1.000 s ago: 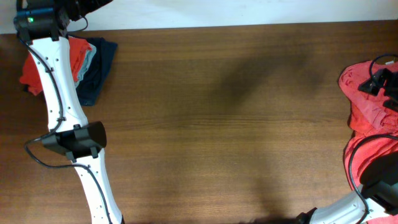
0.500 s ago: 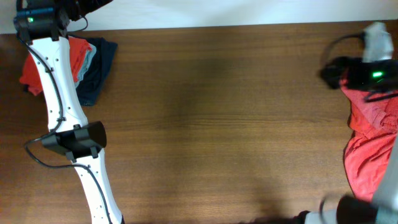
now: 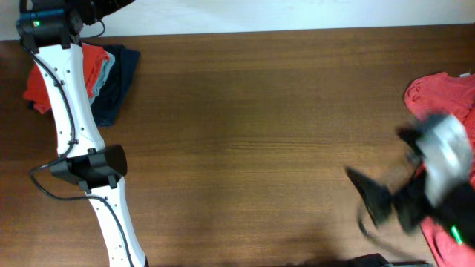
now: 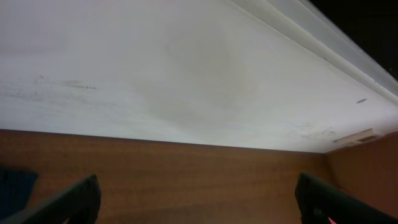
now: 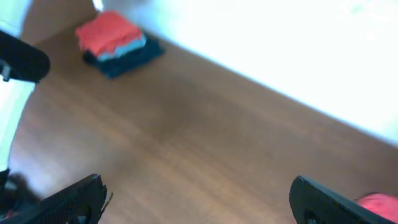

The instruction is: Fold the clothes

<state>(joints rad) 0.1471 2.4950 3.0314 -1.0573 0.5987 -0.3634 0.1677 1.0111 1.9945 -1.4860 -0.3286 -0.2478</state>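
Loose orange-red clothes (image 3: 434, 96) at 3 o'clock; folded stack (image 3: 115, 81) (red over grey-green, navy) at 10. The left gripper (image 4: 198, 200) and right gripper (image 5: 198, 200) gape, empty.

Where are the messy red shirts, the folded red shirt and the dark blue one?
messy red shirts (image 3: 434, 96), overhead view, on the crumpled cloth at the right edge.
folded red shirt (image 5: 109, 30), right wrist view, on its top face.
dark blue garment (image 3: 117, 85), overhead view, on its bare right part.
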